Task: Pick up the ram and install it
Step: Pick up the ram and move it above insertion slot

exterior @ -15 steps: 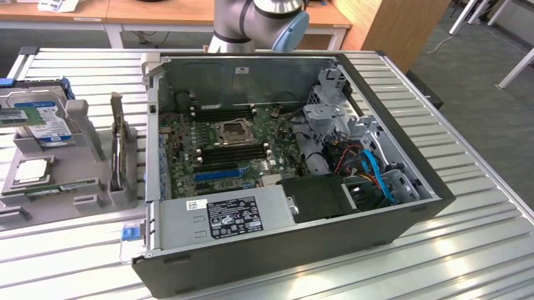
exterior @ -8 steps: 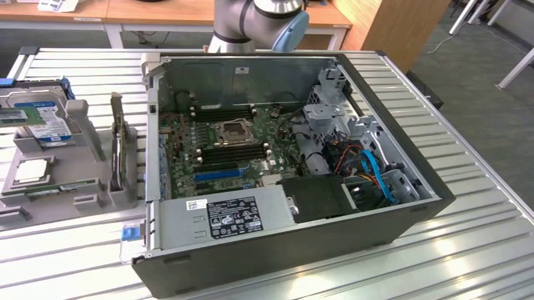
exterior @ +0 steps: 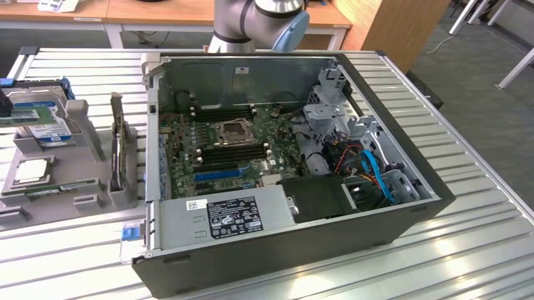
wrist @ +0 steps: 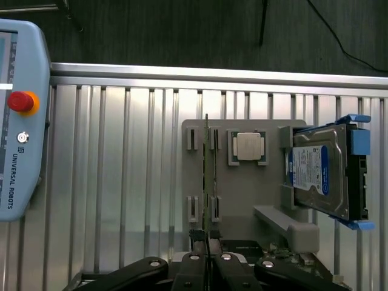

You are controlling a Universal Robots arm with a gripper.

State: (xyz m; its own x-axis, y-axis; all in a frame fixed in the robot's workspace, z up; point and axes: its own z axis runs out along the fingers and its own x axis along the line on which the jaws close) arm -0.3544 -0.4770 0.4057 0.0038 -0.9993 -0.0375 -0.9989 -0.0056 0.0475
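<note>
– Aluminium slats made up the table (wrist: 121, 182) beneath the pincer (wrist: 206, 242). What state was the pincer in?
– Closed. Its two fingers were pressed together with the ram clamped between them.
– Where was the ram?
– The ram (wrist: 206, 170) was held on edge in the pincer, above a grey fixture (wrist: 242, 200) and directly in line with the fingertips. In the exterior view it was held up by the arm, clear of that fixture.
– What lay to either side of the finger line?
– On one side of the ram, in the fixture, lay a processor (wrist: 248, 146), and beyond it a hard drive (wrist: 320, 173) in blue brackets, tilted on its stand. On the other side, well apart, sat a teach pendant (wrist: 18, 121) with a red button. The open computer case (exterior: 276, 262) lay on the table beside the fixture, its mainboard exposed
</note>
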